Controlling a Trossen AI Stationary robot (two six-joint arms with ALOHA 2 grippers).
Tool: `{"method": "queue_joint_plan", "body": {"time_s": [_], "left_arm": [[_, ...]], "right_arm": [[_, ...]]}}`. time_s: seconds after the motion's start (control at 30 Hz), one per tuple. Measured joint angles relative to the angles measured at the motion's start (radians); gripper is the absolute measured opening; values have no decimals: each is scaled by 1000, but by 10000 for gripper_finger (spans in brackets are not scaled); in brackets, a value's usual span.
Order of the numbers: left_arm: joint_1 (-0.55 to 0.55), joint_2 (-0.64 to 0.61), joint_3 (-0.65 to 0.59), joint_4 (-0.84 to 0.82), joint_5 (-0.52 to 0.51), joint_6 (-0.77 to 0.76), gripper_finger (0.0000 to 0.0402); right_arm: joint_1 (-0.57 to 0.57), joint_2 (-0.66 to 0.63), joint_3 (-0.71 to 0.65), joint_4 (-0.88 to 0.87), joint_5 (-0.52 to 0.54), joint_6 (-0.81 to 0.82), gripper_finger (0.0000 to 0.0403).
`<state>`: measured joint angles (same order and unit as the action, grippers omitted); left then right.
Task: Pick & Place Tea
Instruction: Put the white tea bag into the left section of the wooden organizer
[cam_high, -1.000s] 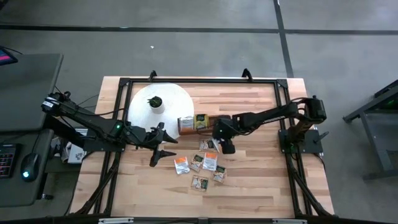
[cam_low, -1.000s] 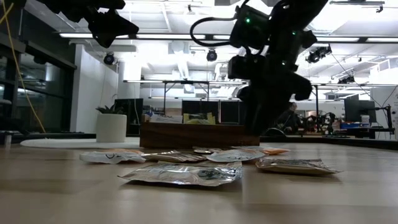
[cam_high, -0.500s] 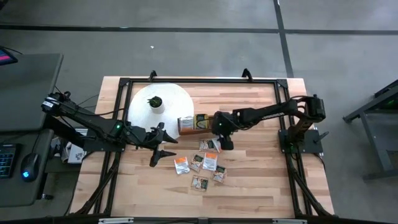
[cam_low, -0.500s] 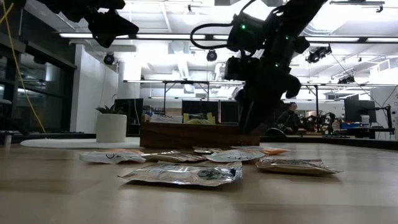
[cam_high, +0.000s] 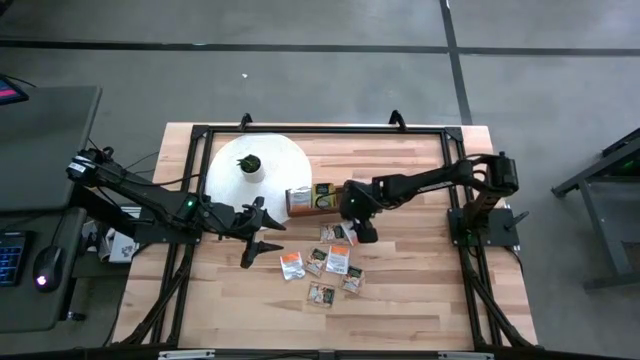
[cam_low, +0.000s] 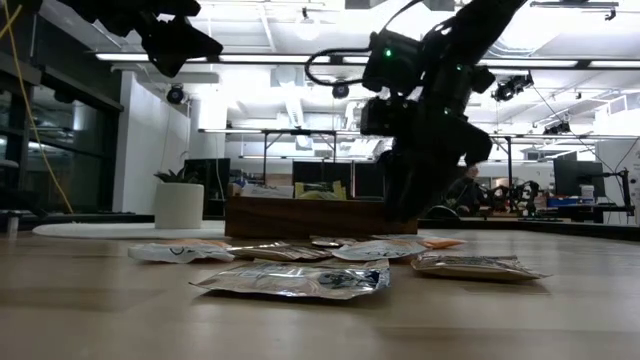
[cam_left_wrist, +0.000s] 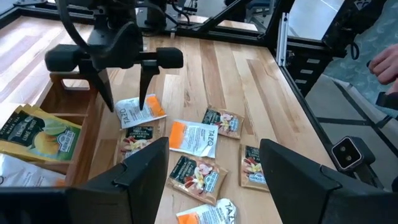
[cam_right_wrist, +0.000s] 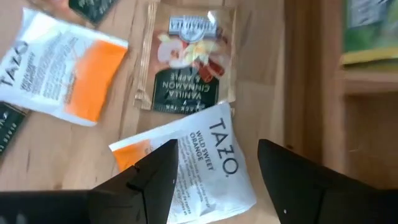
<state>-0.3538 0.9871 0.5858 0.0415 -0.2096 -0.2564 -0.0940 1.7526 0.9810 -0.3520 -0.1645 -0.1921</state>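
Several tea sachets (cam_high: 325, 262) lie flat on the wood near the table's middle. Two more stand in the brown box (cam_high: 318, 197), a green-yellow one (cam_left_wrist: 37, 134) among them. My right gripper (cam_right_wrist: 214, 168) is open and points down just in front of the box. Its fingers stand on either side of an orange-and-white sachet (cam_right_wrist: 205, 155), above it. A brownish sachet (cam_right_wrist: 186, 59) lies beside that one. My left gripper (cam_high: 265, 232) hovers open to the left of the pile, well above the table.
A large white disc (cam_high: 255, 170) with a small potted plant lies at the table's far left. The box lies along the far side of the pile. A black frame (cam_high: 455, 150) runs around the table's edge. Bare wood shows on the near side (cam_high: 400, 310).
My right gripper has moved a little toward the table's left and far side, closer to the box, and has tipped slightly. It has stayed open. The sachets and my left arm have kept still.
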Motion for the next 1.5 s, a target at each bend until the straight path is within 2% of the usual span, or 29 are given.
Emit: {"method": "queue_joint_plan", "body": {"time_s": [0.4, 0.7, 0.9, 1.07, 1.23, 1.4, 1.5], "left_arm": [[0, 0, 0, -15, 2, -3, 248], [0, 0, 0, -15, 2, -3, 248], [0, 0, 0, -15, 2, -3, 248], [0, 0, 0, -17, 1, -3, 248], [0, 0, 0, -23, 4, -3, 248], [0, 0, 0, -23, 18, 1, 248], [0, 0, 0, -23, 18, 20, 248]], "right_arm": [[-5, 39, 3, 25, 20, -4, 208], [5, 41, -1, 23, 165, 64, 206], [41, 38, -3, 44, 121, 87, 205], [76, 25, -2, 71, 133, 109, 206], [90, -17, -2, 69, 173, 237, 207], [96, -72, -1, 52, 153, 549, 207], [122, -77, 0, 66, 154, 677, 207]]}}
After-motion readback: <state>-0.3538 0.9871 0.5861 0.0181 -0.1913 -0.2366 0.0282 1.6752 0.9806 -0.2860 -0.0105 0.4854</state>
